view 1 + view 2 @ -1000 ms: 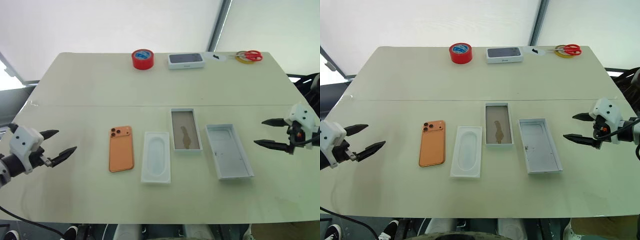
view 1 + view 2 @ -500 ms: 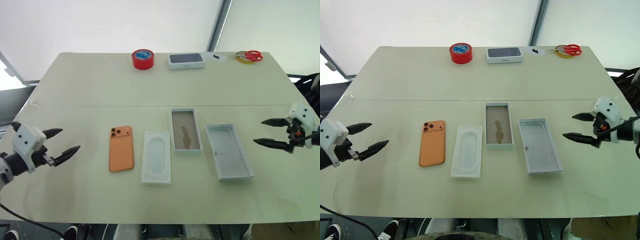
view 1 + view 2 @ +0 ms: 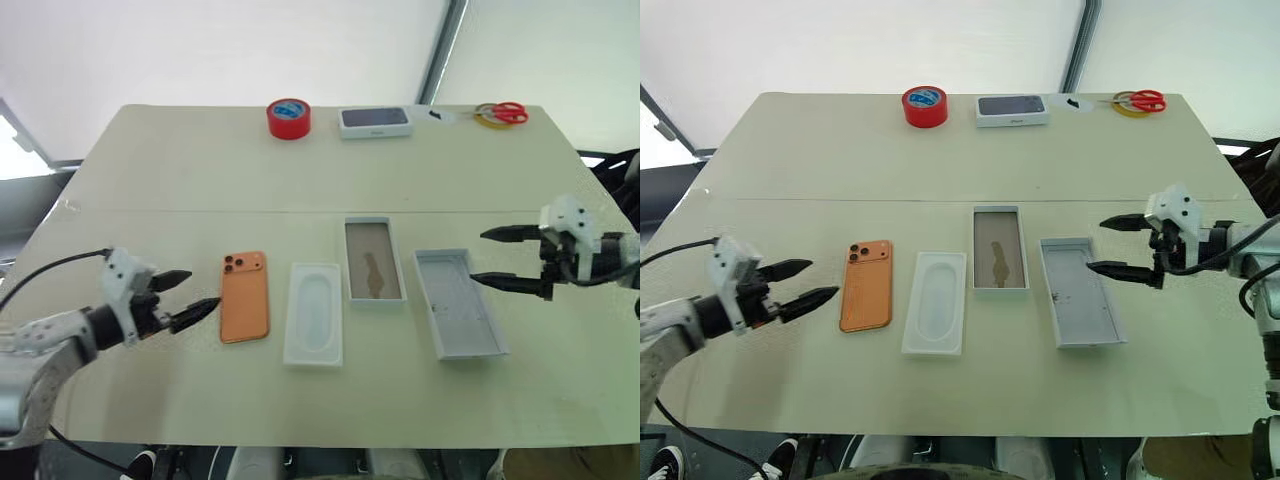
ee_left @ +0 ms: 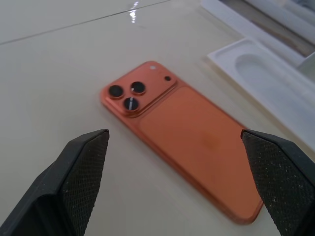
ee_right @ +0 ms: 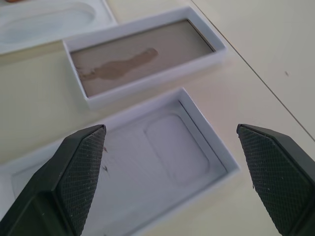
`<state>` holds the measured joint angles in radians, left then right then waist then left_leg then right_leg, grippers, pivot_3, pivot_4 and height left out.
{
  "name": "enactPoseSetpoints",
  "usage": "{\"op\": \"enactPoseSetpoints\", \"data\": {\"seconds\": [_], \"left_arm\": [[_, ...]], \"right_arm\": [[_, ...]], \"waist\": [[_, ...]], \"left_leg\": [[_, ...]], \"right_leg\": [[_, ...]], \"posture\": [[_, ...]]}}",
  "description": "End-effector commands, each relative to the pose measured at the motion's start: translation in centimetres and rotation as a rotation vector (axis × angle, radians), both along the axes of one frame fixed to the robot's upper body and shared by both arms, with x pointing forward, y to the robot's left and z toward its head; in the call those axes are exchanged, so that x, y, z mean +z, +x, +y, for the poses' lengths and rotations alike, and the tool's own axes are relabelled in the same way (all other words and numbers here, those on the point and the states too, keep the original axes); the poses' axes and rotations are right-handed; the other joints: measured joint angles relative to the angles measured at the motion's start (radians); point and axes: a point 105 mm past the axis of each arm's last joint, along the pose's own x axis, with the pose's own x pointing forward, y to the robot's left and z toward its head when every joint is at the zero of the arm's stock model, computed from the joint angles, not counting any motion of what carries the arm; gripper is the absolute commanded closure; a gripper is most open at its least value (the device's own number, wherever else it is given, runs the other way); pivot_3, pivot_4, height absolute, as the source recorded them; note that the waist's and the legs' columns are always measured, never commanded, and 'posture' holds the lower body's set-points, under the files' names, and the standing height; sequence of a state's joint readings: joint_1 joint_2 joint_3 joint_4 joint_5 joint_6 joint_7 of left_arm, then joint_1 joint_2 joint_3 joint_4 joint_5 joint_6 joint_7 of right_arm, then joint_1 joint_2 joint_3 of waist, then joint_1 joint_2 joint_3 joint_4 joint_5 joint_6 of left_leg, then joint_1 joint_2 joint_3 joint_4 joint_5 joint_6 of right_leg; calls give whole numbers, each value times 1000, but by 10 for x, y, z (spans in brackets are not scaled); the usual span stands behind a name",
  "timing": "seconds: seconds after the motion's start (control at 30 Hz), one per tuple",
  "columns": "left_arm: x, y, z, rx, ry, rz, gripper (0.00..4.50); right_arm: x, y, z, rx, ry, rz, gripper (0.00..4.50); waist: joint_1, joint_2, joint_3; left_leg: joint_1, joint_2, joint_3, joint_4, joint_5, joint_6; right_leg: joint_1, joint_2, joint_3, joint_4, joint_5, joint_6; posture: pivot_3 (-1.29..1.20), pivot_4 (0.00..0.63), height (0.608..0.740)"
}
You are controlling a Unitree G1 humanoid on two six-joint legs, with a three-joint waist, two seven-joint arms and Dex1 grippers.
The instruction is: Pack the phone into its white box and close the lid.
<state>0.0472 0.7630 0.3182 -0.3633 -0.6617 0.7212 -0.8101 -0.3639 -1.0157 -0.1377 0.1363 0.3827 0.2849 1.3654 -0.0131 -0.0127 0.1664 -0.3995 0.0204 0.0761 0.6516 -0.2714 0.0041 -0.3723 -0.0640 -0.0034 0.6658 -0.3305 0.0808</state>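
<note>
Both arms have closed in from the frame edges, jaws spread wide and empty.
left gripper (image 3: 186,293) now just beside the phone (image 3: 244,310), left of centre; right gripper (image 3: 498,257) reaches the lid (image 3: 458,317); the white box (image 3: 373,260) lies centre, unfilled.

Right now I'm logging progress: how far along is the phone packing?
Nothing is packed yet. The phone lies face down on the table, apart from the white box, whose brown floor is bare. The lid lies open beside the box. In hand: the open left end effector is at the phone's edge, and the open right end effector hovers by the lid. Left: grasp the phone, place it, close the lid.
</note>
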Motion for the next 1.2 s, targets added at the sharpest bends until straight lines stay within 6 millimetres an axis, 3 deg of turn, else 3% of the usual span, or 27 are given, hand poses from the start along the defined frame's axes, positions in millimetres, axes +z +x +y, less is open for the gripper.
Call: {"op": "enactPoseSetpoints", "data": {"seconds": [0.03, 0.2, 0.5, 0.73, 1.0, 1.2], "left_arm": [[-3, 1, -32, -61, -53, 124, 0], [-15, 4, -57, -107, 6, 219, 0], [-16, 12, -97, -140, -122, 420, 0], [-26, 28, -108, -35, -128, 538, 0], [-15, 48, -116, 33, -156, 557, 0], [-18, 46, -123, 0, -147, 598, 0]], "right_arm": [[3, 0, 27, 71, 1, -40, 54], [1, 3, 44, 79, 37, -60, 54], [-4, 4, 41, 75, 17, -64, 54], [-10, 4, 41, 67, 18, -61, 54], [-14, 6, 40, 58, 21, -69, 54], [-14, 9, 41, 55, 25, -83, 54]], "waist": [[0, 0, 0], [0, 0, 0], [3, 0, 0], [3, 0, 0], [6, 0, 0], [5, 0, 0]], "left_leg": [[0, 0, 0, 0, 0, 0], [-1, 0, 0, 0, 3, -4], [-2, -1, -1, 2, 3, -5], [-3, -1, -3, 6, 4, -6], [-4, -2, -6, 11, 4, -6], [-4, -2, -6, 11, 4, -6]], "right_leg": [[0, 0, 0, 0, 0, 0], [-1, 1, 0, 1, 0, 0], [0, 1, 0, 1, 0, 1], [0, 2, -1, 1, 0, 1], [3, 2, -3, 2, 1, 3], [3, 2, -3, 2, 1, 3]], "posture": [[0, 150, 740], [0, 150, 740], [0, 150, 740], [0, 150, 740], [0, 150, 740], [0, 150, 740]]}}
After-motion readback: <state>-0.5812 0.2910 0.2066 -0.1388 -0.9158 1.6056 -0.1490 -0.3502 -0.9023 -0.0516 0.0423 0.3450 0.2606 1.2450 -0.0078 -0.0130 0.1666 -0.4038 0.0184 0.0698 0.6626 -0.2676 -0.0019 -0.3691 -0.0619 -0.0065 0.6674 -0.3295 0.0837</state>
